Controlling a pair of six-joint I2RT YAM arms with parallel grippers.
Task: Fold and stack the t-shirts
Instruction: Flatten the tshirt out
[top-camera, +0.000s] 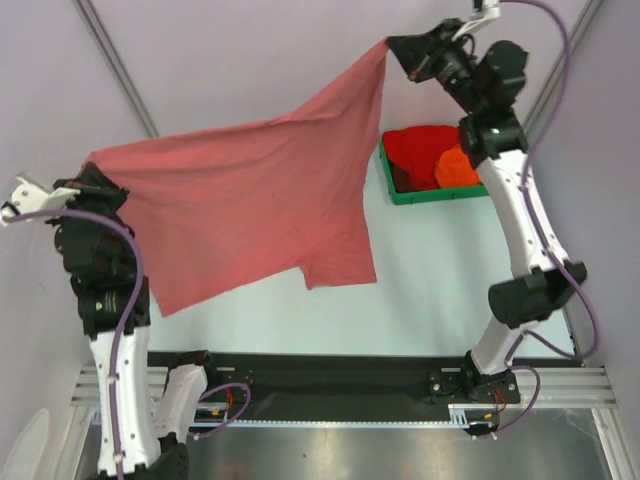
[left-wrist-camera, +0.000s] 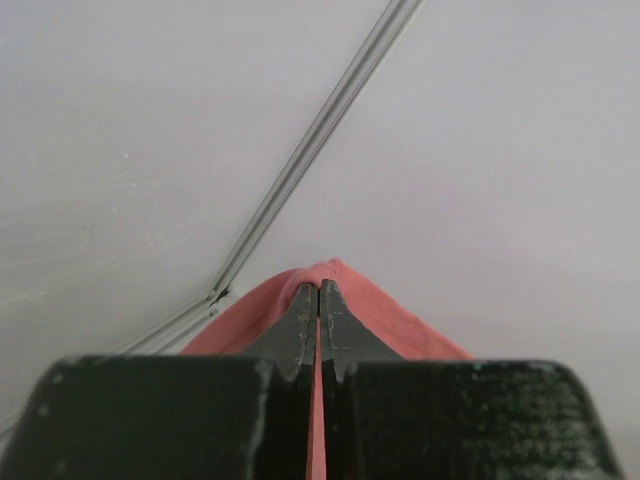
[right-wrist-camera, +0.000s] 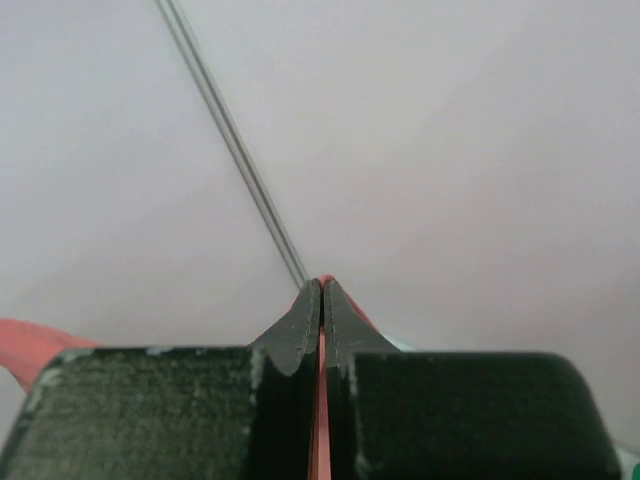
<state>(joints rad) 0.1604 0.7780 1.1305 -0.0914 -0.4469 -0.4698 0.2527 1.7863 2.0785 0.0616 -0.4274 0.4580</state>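
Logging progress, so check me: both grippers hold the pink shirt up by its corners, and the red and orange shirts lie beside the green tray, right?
Not quite. The red shirt and orange shirt lie inside the green tray, not beside it; the top external view shows this. The left gripper and right gripper do hold the pink shirt up.

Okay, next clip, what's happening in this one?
Both arms hold the large salmon-pink cloth t-shirt stretched out over the table, the left tool pinching one corner and the right tool another. A bright red t-shirt and an orange t-shirt lie bunched in the green plastic tray, not yet folded.
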